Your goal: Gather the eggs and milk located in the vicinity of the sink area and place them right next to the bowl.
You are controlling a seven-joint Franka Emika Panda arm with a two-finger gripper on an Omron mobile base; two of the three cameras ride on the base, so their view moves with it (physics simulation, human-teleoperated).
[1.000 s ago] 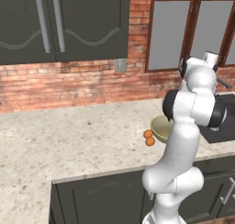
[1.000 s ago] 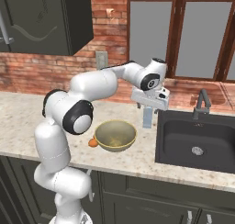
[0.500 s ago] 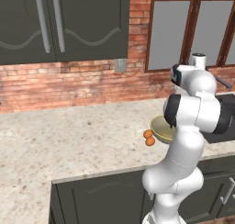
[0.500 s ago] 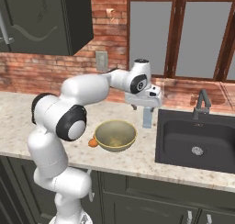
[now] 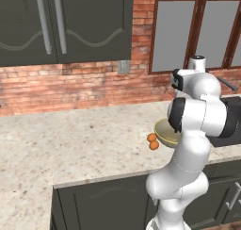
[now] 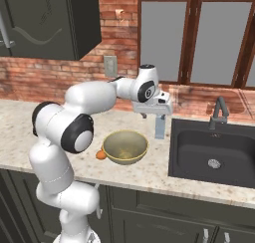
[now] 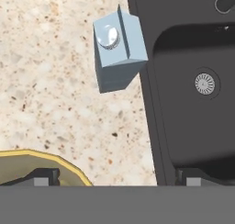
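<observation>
The landmark here is the bowl (image 6: pixel 125 146), which sits on the speckled counter (image 5: pixel 70 135) a little way from the sink (image 6: pixel 214 152). Two eggs (image 5: pixel 152 141) lie touching each other just beside the bowl's rim on the side away from the sink, so that part of the task looks done; in the right base view one of them peeks out at the bowl's edge. The milk (image 7: pixel 118 48) stands upright on the counter between the bowl and the sink, its base right at the basin's dark rim, its round cap facing up at the hand camera. It is near the bowl but not yet next to it, which is likely why the arm reaches there. The gripper (image 6: pixel 155 110) hangs above the carton with its fingers pointing down and spread wide, holding nothing; in the hand view one fingertip shows over the bowl's rim and the other over the sink edge, with the carton ahead of them rather than between them. By my reading, the hand needs to shift further from the bowl along the basin edge, then descend to straddle the carton.
</observation>
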